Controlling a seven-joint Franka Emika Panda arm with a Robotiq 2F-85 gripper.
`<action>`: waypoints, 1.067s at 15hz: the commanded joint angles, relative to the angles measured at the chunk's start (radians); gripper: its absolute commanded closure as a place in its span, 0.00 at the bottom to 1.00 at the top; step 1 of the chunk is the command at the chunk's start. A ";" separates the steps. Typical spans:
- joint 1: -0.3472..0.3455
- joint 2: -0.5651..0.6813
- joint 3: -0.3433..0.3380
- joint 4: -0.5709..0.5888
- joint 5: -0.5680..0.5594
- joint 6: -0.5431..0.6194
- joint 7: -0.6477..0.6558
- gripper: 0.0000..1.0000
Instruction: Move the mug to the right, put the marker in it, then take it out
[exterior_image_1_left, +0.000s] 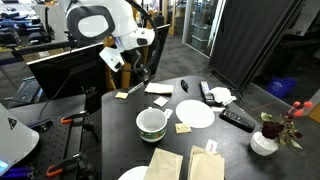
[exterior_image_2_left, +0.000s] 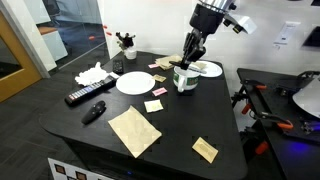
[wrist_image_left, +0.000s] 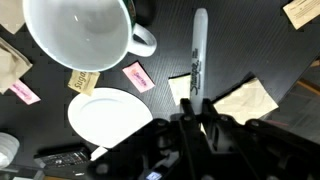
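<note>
The arm's gripper (wrist_image_left: 195, 108) comes in from the bottom of the wrist view. Its jaws are drawn together on the near end of the marker (wrist_image_left: 197, 50). The marker is a slim, pale-barrelled pen with dark print along it, and it points away from the gripper over the dark tabletop (wrist_image_left: 240, 50). Its far end lies to the side of the mug's handle and clear of it.

The mug (wrist_image_left: 75, 35) stands upright in the upper corner of the wrist view, its wide pale inside facing the camera. In both exterior views the gripper (exterior_image_1_left: 141, 72) (exterior_image_2_left: 188, 55) hangs tilted above the tabletop (exterior_image_1_left: 110, 130) (exterior_image_2_left: 170, 130). In those views the marker is too thin to make out with certainty.

The mug (exterior_image_1_left: 152, 122) (exterior_image_2_left: 184, 78), with its dark green band, sits between 2 white plates. One plate (exterior_image_1_left: 196, 114) (exterior_image_2_left: 134, 83) is just beside it. The second plate (exterior_image_2_left: 208, 68) is close on its other side. In an exterior view the gripper appears directly over the mug, but whether the marker's tip reaches the rim cannot be told.

A black remote control (exterior_image_1_left: 237, 120) (exterior_image_2_left: 85, 95) lies beyond the first plate. A small white pot with red flowers (exterior_image_1_left: 265, 140) stands near the tabletop's edge. A stubby black object (exterior_image_2_left: 93, 112) rests near the remote control. 3 brown paper napkins (exterior_image_2_left: 135, 130) (exterior_image_2_left: 205, 150) lie flat, 2 side by side and one well apart. Pink and yellow packets (wrist_image_left: 138, 76) (wrist_image_left: 83, 80) are scattered just beside the mug.
</note>
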 joint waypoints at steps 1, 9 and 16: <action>-0.030 -0.066 -0.026 -0.050 -0.117 0.033 0.210 0.96; -0.150 -0.117 0.015 -0.039 -0.538 -0.026 0.833 0.96; -0.204 -0.163 0.099 -0.023 -0.884 -0.160 1.389 0.96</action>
